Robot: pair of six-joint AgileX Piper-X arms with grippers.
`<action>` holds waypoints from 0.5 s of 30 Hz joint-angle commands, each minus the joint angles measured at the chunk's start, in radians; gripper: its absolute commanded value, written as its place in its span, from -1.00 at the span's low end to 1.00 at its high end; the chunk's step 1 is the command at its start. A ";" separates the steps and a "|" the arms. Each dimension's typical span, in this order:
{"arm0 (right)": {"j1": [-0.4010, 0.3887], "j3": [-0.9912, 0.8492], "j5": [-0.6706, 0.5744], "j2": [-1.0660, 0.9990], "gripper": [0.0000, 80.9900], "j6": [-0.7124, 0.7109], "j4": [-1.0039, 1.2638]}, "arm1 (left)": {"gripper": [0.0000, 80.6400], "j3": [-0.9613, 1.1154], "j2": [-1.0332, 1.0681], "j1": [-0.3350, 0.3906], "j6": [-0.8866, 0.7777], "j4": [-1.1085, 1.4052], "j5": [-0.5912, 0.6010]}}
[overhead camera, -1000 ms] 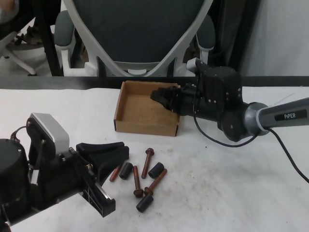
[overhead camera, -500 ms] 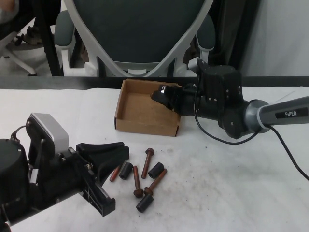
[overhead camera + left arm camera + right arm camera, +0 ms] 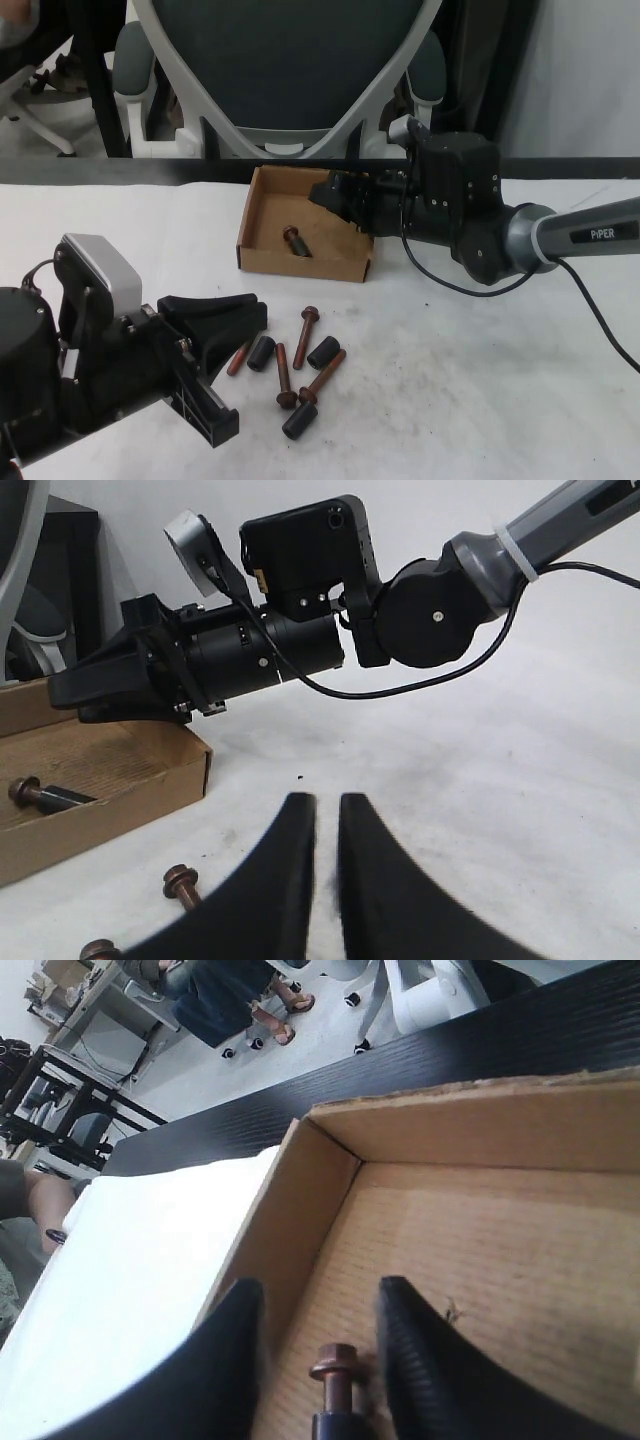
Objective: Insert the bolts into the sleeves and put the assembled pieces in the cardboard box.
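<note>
The cardboard box stands at the back of the bench. Inside it lies one assembled piece, a rusty bolt in a black sleeve, also seen in the left wrist view and right wrist view. My right gripper hovers over the box's right side, open, with the piece on the floor below its fingers. My left gripper is held up at the front left, its fingers almost touching and holding nothing. Just beyond it lie several loose bolts and three sleeves.
White cloth covers the bench, with open room right of the loose parts. A black rail runs along the bench's back edge, and an office chair stands behind it.
My right gripper has opened and let go of the assembled piece, which now lies on the box floor. The left arm has not moved.
</note>
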State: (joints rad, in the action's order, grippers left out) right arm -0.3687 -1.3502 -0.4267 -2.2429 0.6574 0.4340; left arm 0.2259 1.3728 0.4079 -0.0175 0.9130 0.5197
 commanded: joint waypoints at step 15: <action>-0.001 0.051 -0.167 0.066 -0.99 -0.110 0.033 | -0.79 0.000 -0.003 0.003 0.004 0.020 -0.002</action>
State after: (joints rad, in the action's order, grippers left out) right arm -0.3679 -1.3332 -0.5761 -2.2354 0.5871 0.4253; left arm 0.2259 1.3728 0.4079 -0.0175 0.9130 0.5197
